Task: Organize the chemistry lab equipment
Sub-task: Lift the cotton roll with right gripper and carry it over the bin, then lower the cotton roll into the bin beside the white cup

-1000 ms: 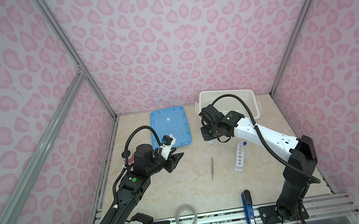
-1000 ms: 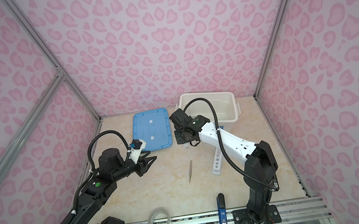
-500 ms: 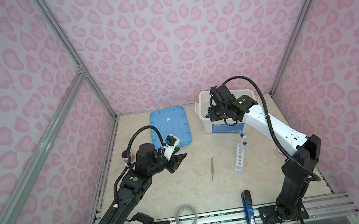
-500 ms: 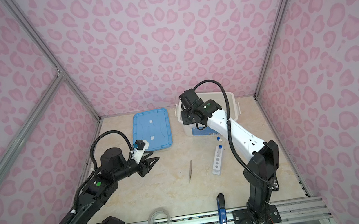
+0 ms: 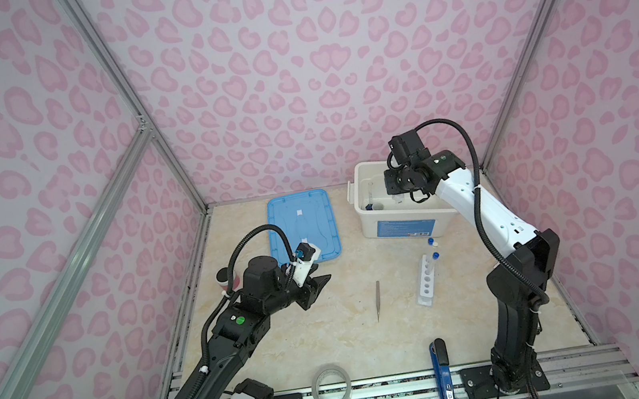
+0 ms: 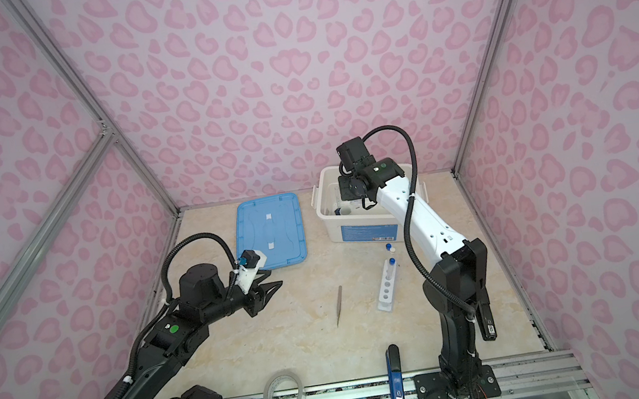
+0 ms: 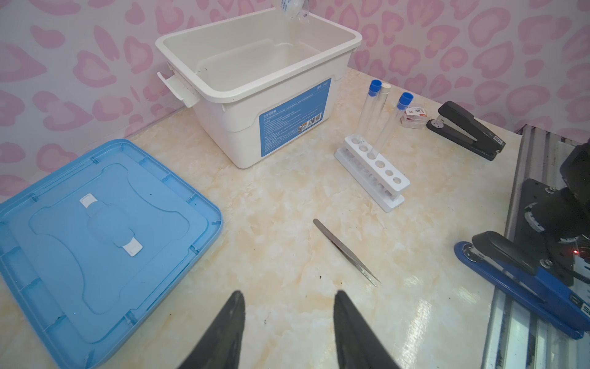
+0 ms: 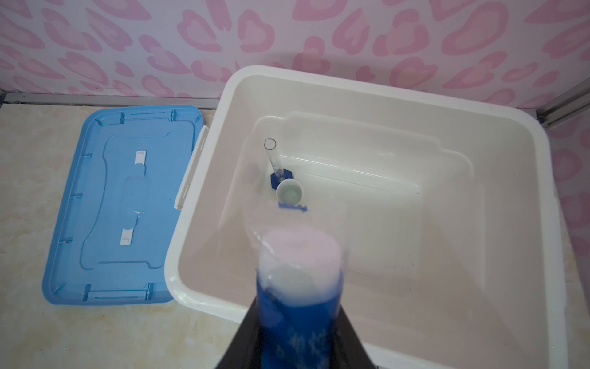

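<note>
My right gripper (image 8: pixel 297 306) is shut on the small blue-labelled white bottle (image 8: pixel 300 281), which hangs blurred above the open white bin (image 8: pixel 198 223). On the bin's floor stand the blue-based clear cylinder (image 8: pixel 274 159) and the small white dish (image 8: pixel 290 193). Both top views show this gripper over the bin (image 5: pixel 365 213) (image 6: pixel 327 224). The white rack (image 7: pixel 372 174) (image 5: pixel 425 283) holds three capped test tubes (image 7: pixel 367 118) leaning in its far holes. Metal tweezers (image 7: pixel 346 252) (image 5: pixel 378 299) lie flat left of the rack. My left gripper (image 7: pixel 289 297) (image 5: pixel 317 289) hovers open and empty near the lid's front corner.
The blue lid (image 5: pixel 302 223) lies flat left of the bin. A clear tape roll (image 5: pixel 331 387) and a dark blue stapler (image 5: pixel 441 373) sit at the front rail. A black stapler (image 7: pixel 466 134) and a small box (image 7: pixel 413 116) lie beyond the rack.
My right arm has carried the bottle from over the table by the lid, up and back to above the bin. The left arm has stayed put.
</note>
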